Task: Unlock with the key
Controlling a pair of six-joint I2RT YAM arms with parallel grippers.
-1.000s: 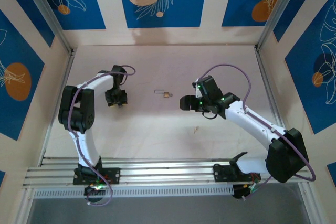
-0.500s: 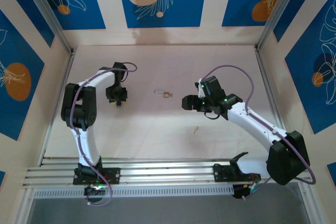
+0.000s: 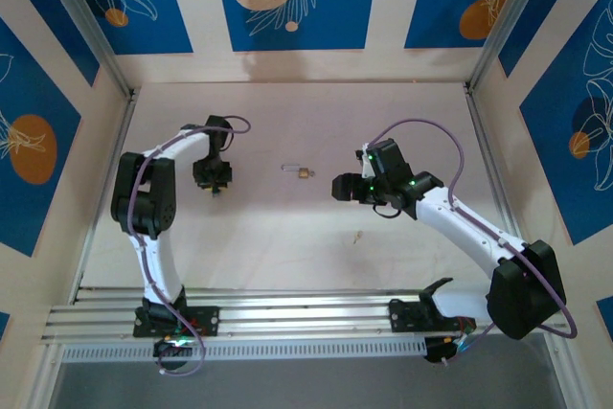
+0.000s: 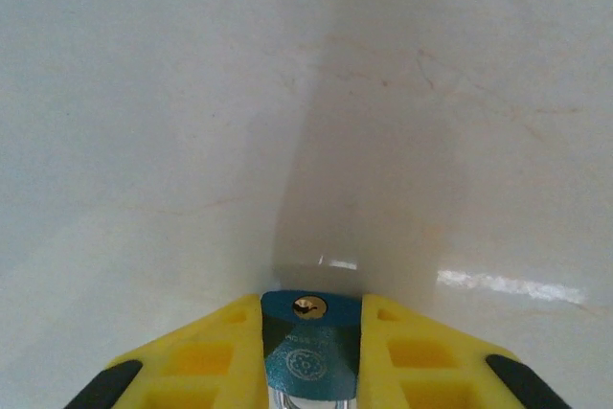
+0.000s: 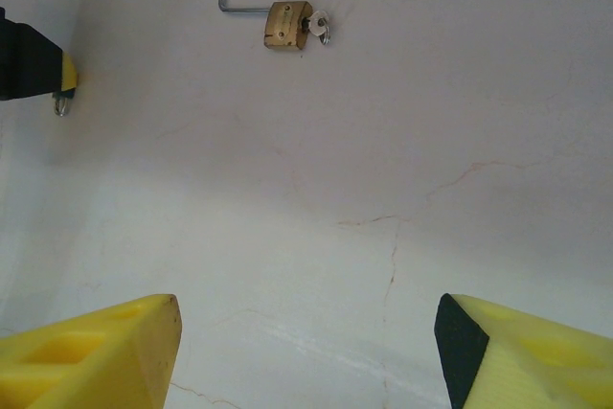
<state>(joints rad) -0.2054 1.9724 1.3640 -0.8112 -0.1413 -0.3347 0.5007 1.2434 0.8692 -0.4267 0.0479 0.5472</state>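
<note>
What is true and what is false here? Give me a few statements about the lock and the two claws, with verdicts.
1. The padlock lies on the table between the two arms. True.
2. The right gripper holds the padlock. False: its fingers stand wide apart with nothing between them.
3. A silver key sits at the padlock's end. True.
4. The left gripper is empty. False: a blue piece sits between its yellow fingers.
</note>
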